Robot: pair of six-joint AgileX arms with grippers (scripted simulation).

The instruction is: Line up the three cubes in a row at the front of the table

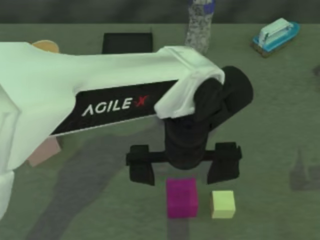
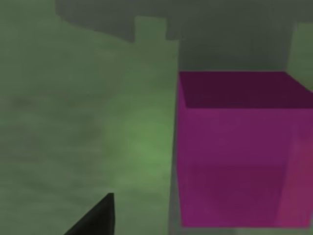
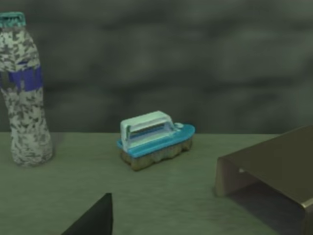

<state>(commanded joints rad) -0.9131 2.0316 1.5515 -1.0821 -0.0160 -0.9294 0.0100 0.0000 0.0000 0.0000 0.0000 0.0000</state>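
Note:
The magenta cube [image 1: 182,197] rests near the front middle of the dark green table [image 1: 280,125], and the small yellow-green cube [image 1: 223,204] stands close on its right, apart from it. My left gripper [image 1: 182,169] hovers open just behind and above the magenta cube, its fingers spread wider than the cube. The left wrist view shows the magenta cube [image 2: 242,152] close up beside one dark finger [image 2: 98,218]. The pale pink cube [image 1: 44,151] sits at the left, mostly hidden under my left arm. Of my right gripper only one finger [image 3: 95,220] shows, over bare table.
Along the back stand a black book [image 1: 127,42], a speckled bottle [image 1: 200,25] and a blue-and-white brush [image 1: 276,35]. An orange object [image 1: 46,46] peeks out at back left. A brown open box-like piece [image 3: 274,166] lies near the right gripper.

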